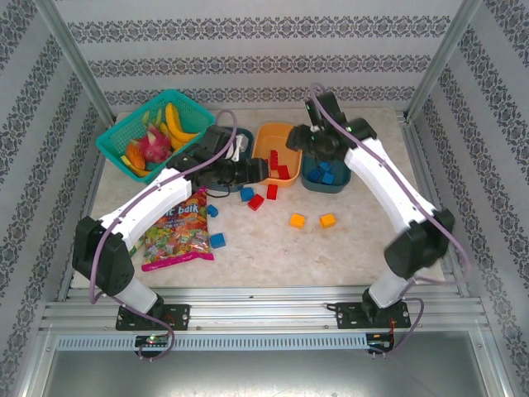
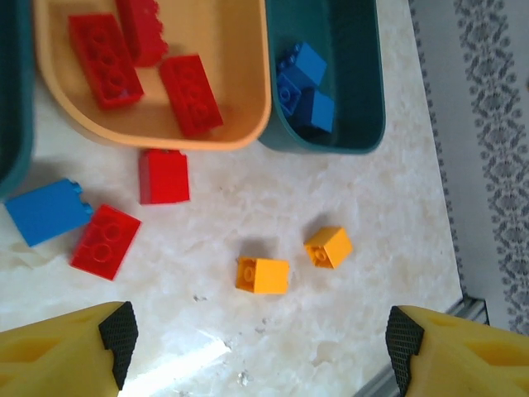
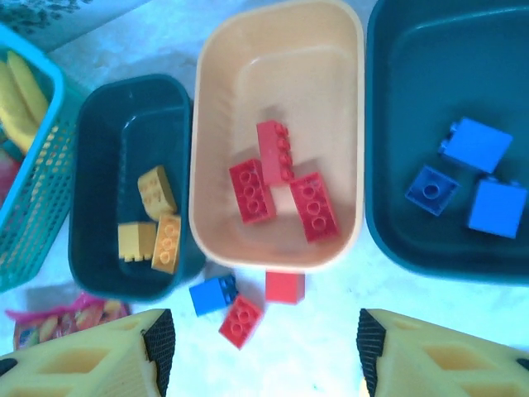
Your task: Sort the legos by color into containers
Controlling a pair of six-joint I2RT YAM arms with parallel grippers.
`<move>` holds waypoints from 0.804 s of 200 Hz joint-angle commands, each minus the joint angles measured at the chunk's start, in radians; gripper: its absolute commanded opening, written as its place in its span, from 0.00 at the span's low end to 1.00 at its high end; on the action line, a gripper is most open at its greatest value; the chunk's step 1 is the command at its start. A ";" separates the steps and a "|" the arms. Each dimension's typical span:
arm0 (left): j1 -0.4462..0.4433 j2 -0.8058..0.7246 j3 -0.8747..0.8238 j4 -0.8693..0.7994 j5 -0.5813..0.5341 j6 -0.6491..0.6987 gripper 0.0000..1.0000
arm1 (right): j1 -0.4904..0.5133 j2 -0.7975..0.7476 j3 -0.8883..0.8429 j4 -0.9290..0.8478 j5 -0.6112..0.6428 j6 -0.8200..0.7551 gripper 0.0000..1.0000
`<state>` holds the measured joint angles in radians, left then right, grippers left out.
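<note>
bare tabletop [image 1: 355,248] all around two orange bricks [image 2: 263,275], orange tray [image 2: 207,141] and teal tray [image 2: 331,145] wall far side, candy bag [image 1: 175,234] blocks left

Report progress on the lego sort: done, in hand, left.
Done: three red bricks in the orange tray, three blue bricks in the right teal tray, three yellow bricks in the left teal tray. In hand: nothing; the left gripper and right gripper are open and empty. Left: two loose red bricks, three loose blue bricks and two loose orange bricks on the table.

Red legos [image 3: 250,192], orange tray [image 3: 216,107]; blue legos [image 3: 475,145], teal tray [image 3: 413,83].
</note>
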<state>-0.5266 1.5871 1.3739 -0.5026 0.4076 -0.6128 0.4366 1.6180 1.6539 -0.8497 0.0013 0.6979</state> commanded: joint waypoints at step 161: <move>-0.375 0.669 0.565 -0.433 -0.387 0.139 0.79 | -0.023 -1.015 -0.914 -0.091 -0.252 0.078 0.74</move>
<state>-0.8886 2.2101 1.8847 -0.8654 0.1150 -0.4995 0.4271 0.6964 0.7631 -0.9104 -0.1993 0.7525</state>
